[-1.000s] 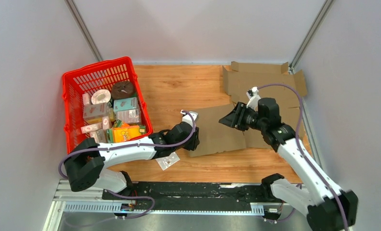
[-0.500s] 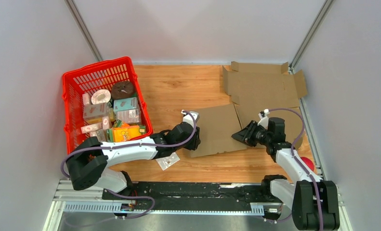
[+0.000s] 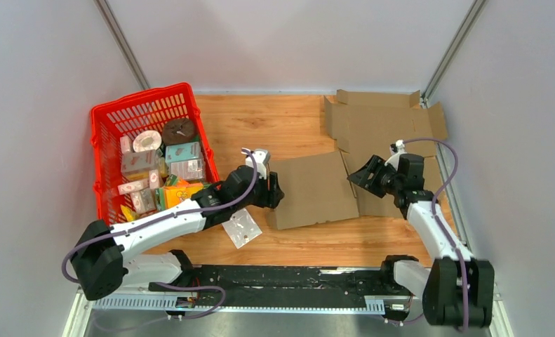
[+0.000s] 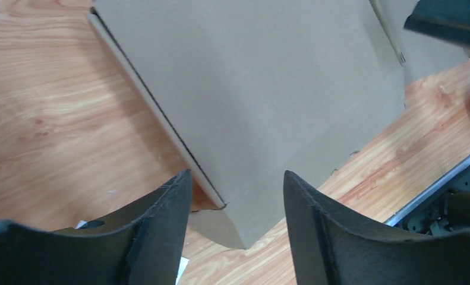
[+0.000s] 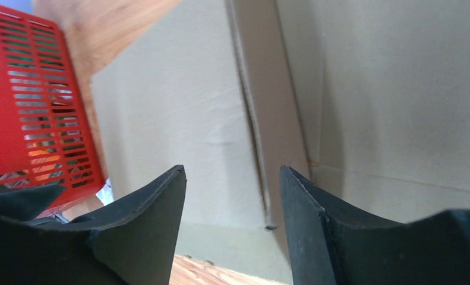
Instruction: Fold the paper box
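- While both arms reached over the wooden worktop (image 3: pixel 288 123) between pale walls, the overhead view showed the paper box (image 3: pixel 309 189) lying flat right of centre. A red basket (image 3: pixel 148 151) full of packets stood at the left. The left hand (image 3: pixel 273 191) sat at the box's left edge, the right hand (image 3: pixel 358 177) at its right.
- From the left wrist, the left hand (image 4: pixel 235 178) was spread and grasped nothing, its fingers framing the box's (image 4: pixel 250 89) near corner.
- From the right wrist, the right hand (image 5: pixel 232 169) was likewise released, its fingers apart over a crease in the box (image 5: pixel 179 101), with the basket (image 5: pixel 24 107) beyond.
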You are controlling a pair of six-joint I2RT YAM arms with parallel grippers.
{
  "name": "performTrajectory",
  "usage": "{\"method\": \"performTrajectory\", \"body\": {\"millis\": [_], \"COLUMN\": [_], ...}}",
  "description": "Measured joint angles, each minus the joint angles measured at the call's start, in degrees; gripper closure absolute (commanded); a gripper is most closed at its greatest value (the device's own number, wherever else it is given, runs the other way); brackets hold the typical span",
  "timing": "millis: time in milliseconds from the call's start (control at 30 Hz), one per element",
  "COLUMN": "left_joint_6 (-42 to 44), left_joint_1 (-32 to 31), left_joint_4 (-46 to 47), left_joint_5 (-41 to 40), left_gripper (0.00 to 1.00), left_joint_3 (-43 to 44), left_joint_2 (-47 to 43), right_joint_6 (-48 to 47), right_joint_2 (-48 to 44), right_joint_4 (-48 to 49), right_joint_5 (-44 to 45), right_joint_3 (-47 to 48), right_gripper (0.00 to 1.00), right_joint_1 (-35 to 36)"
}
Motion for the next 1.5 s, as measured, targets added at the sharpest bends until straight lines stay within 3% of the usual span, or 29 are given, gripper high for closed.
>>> {"method": "performTrajectory", "body": {"millis": [67,133,200,400,833,1233,1500], "left_joint_6": [-0.3,-0.7,-1.6,-3.7,-9.2,-15.8,-16.4], "left_joint_1": [2.1,4.1,5.6,7.2,7.5,7.8,7.6], "left_joint_4": [-0.9,-2.0,-3.1,-4.8,2.6,15.3,13.3], "left_joint_5": [1.3,2.7,3.6,4.8,7.3,12.8,10.1], "left_gripper": [0.22,0.22,0.21,0.21,0.2,0.19,0.19], "left_joint_3": [0.0,0.0,0.0,1.2,1.2,1.9,1.6], "left_joint_2": [-0.9,-1.0,-0.8,4.4,6.2,8.7,7.5], "right_joint_6": [0.0,0.2,0.8,2.1,5.2,5.9,6.1], "right_joint_2": [5.3,10.1,13.1,13.9,15.8,16.4,16.4], "right_joint_4": [1.5,2.7,3.8,7.1,10.9,13.2,13.2], "right_joint_5": [0.2,0.0,-0.7,-0.8,-3.7,-3.8,-3.3], "right_joint_3": [0.4,0.5,0.4,-0.3,-3.0,-3.9,-3.9], "right_gripper": [0.43,0.46,0.57,0.73,0.76,0.76,0.76], "right_joint_1": [0.0,0.0,0.0,-1.0,-8.1,-9.0,-9.2]}}
